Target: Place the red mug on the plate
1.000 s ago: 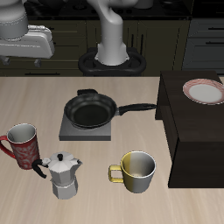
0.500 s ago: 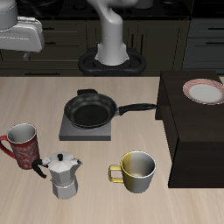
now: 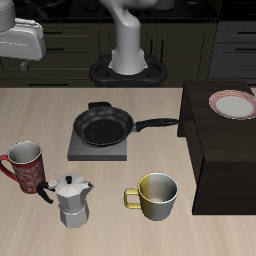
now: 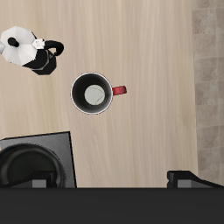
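Observation:
The red mug [image 3: 25, 165] with a white pattern stands upright on the wooden table near the front edge, beside the moka pot. The wrist view looks straight down into its grey inside [image 4: 93, 93], handle pointing sideways. The white plate with a pinkish-red ring [image 3: 233, 103] lies on a dark raised box at the opposite side of the table; it is out of the wrist view. My gripper [image 3: 15, 62] hangs high above the table, over the mug's side, empty. Its fingers [image 4: 188, 178] stand wide apart, so it [image 4: 114, 179] is open.
A silver moka pot [image 3: 70, 200] stands next to the red mug and also shows in the wrist view [image 4: 26, 48]. A yellow-olive mug [image 3: 157, 195] stands near the front edge. A black pan [image 3: 105, 125] rests on a grey burner [image 3: 85, 152]. The dark box [image 3: 225, 155] rises above the table.
My gripper has drifted sideways toward the table's side edge, staying high above the red mug's side. Nothing on the table has moved.

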